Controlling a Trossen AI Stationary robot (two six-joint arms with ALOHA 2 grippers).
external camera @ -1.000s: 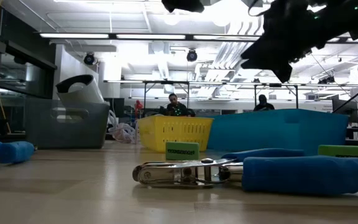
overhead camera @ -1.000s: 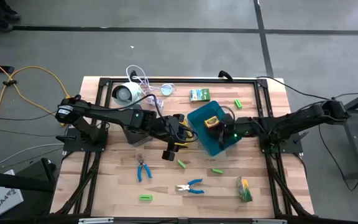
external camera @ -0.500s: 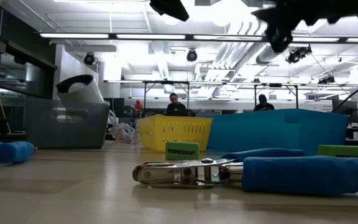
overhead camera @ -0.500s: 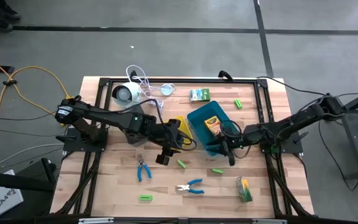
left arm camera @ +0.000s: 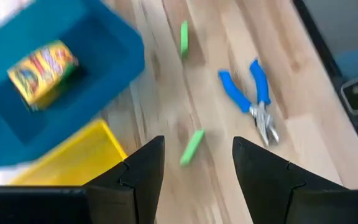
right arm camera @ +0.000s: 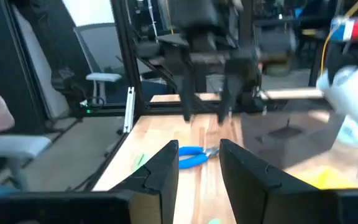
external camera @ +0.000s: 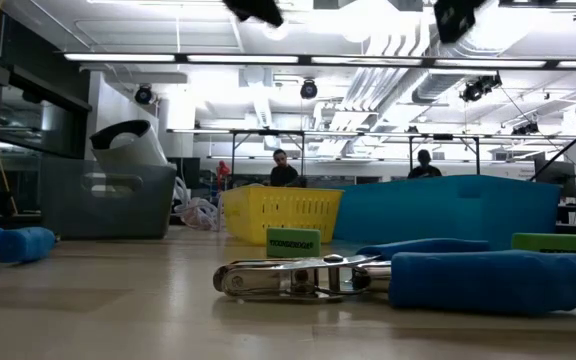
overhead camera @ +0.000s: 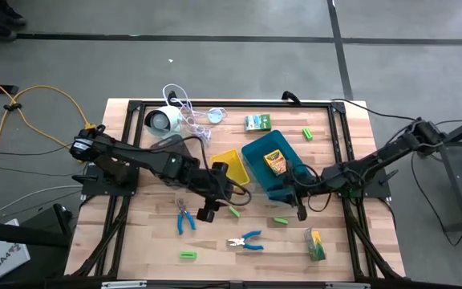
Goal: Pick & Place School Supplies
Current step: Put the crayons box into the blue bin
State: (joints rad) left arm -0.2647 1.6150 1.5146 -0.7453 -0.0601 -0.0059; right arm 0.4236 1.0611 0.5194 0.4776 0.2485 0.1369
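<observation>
The left end effector hovers over the worktop with its fingers apart and empty, above a green block. If it descends off-centre, 1 finger can push the block away. The right end effector, fingers apart and empty, hangs beside the blue tray, where the crayon box lies. Compared with 1 second earlier, the right end effector has left the tray and the box remains inside; the left has moved toward the block.
</observation>
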